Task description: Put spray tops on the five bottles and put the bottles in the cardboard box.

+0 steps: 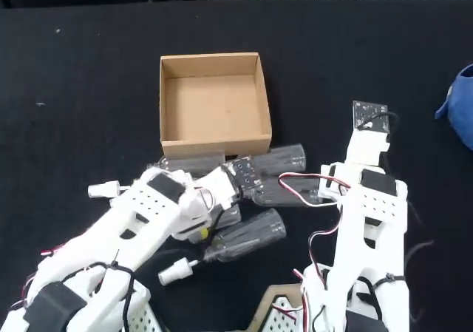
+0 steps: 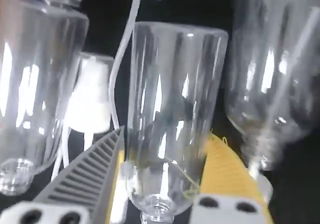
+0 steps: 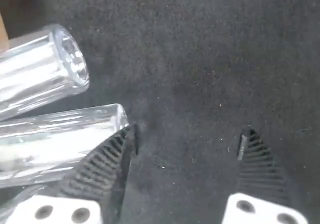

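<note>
The left tool point(image 2: 166, 136) is clamped on a clear bottle point(image 2: 175, 84) near the cardboard box point(image 1: 216, 134). The right tool point(image 3: 189, 133) is spread apart over the black bench point(image 3: 210, 49).

The high camera looks steeply down on the black cloth-covered table point(image 1: 89, 66), with the open brown cardboard box point(image 1: 214, 138) mid-frame. The left wrist camera sits very close, sighting along the left gripper point(image 2: 166, 134) at the clear plastic bottle point(image 2: 175, 74) it clasps. The right wrist camera skims the cloth, looking past the spread right gripper point(image 3: 187, 133). All three seem to share the heap of clear bottles point(image 1: 251, 236).
</note>
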Tool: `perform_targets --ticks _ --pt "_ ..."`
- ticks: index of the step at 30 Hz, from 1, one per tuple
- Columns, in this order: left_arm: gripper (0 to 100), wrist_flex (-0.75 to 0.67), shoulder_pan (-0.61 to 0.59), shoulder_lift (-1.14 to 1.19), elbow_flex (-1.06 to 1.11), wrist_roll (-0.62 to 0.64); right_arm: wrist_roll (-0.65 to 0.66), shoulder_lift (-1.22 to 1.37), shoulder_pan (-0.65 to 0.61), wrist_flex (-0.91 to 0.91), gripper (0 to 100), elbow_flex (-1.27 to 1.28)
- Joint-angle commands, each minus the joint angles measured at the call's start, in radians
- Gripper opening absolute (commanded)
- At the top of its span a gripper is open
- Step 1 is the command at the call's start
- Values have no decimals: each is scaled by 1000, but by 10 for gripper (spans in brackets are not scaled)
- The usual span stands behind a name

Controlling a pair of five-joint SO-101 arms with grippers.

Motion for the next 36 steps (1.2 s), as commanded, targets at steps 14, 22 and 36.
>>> perform_targets --ticks 14,22,36 --pt "43 760 -311 -5 -779 -106 -5 -19 14 -25 296 19" --pt "43 640 -872 14 -710 95 -5 -19 14 -31 294 21" --pt "118 15 -1340 40 -186 509 -5 -19 14 -74 293 50"
